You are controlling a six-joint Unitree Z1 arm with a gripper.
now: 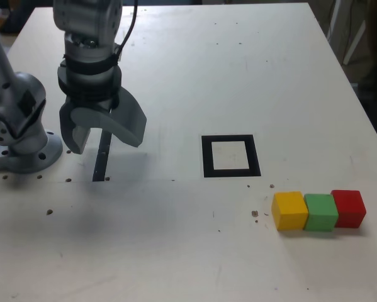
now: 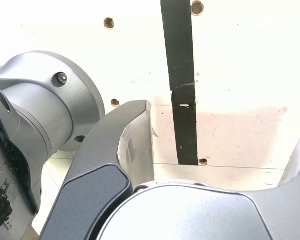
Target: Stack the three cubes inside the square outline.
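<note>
- Gripper point(image 1: 100, 133) is held with jaws apart, nothing between them, above the black strip point(image 1: 101, 158) near the arm base point(image 1: 24, 148).
- Square outline point(image 1: 230, 155) is seen well apart from the jaws, toward the exterior view's right.
- Yellow cube point(image 1: 289, 210), green cube point(image 1: 321, 212) and red cube point(image 1: 348, 208) are lined up touching, farther out beyond the outline, on the table point(image 1: 194, 75).
</note>
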